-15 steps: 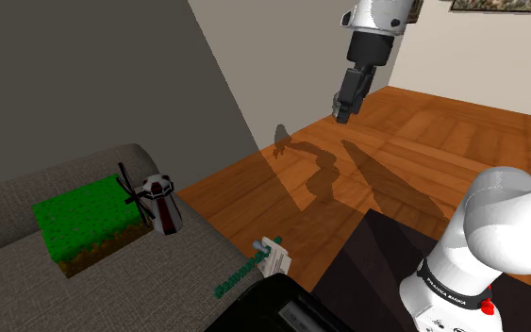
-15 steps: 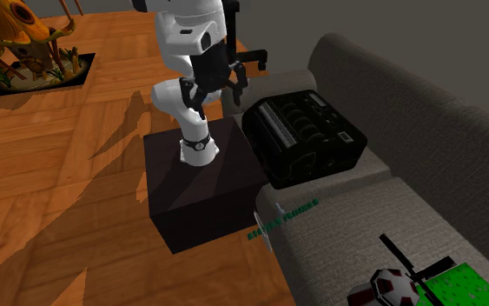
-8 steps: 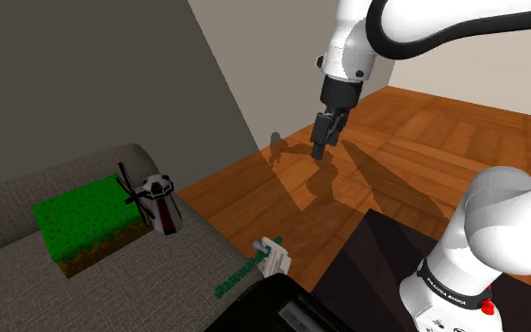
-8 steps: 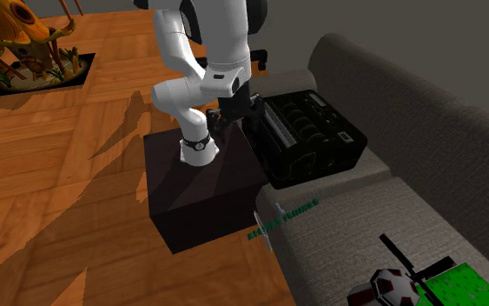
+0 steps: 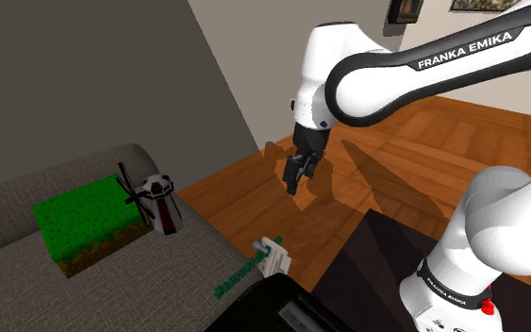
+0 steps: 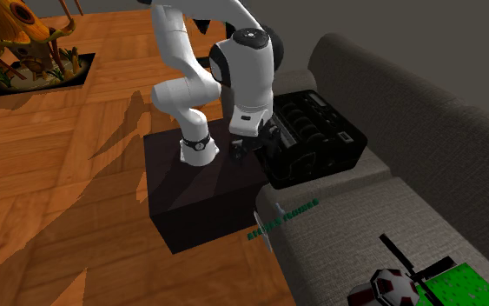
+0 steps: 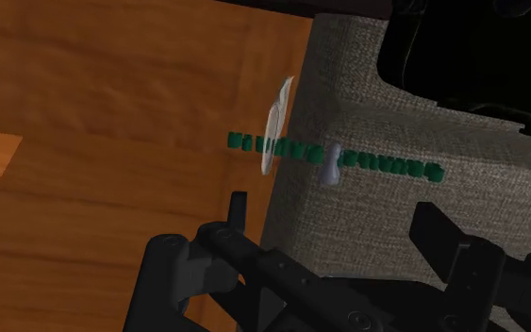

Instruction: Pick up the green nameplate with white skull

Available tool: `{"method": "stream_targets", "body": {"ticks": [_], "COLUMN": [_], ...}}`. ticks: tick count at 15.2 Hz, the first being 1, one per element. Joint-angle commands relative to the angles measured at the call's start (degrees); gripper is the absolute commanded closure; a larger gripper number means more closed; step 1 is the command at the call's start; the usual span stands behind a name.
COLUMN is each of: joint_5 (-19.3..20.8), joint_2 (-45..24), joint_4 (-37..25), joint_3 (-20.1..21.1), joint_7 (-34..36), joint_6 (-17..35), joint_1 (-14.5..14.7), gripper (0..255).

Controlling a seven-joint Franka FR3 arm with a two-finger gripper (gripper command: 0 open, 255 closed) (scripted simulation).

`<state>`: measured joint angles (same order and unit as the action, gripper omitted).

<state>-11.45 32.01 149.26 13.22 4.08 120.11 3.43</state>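
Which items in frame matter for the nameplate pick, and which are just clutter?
Job:
- green nameplate, at the sofa edge
- gripper, open, pointed at it

Clutter:
- black case
- green block
- red-and-white figure
- orange statue on the floor

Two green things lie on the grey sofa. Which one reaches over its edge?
The thin green nameplate: its row of letters passes the edge of the sofa, above the wooden floor. The big green block lies wholly on the seat.
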Motion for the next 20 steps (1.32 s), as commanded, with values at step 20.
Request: {"method": "stream_targets", "body": {"ticks": [20], "joint_5": [17.1], "joint_2": [-39.5], "joint_4": [-2.3], "joint_3": [9.5], "joint_7": [22.6], "joint_6": [35.5], "joint_1": [-1.3], "gripper": [0]}}
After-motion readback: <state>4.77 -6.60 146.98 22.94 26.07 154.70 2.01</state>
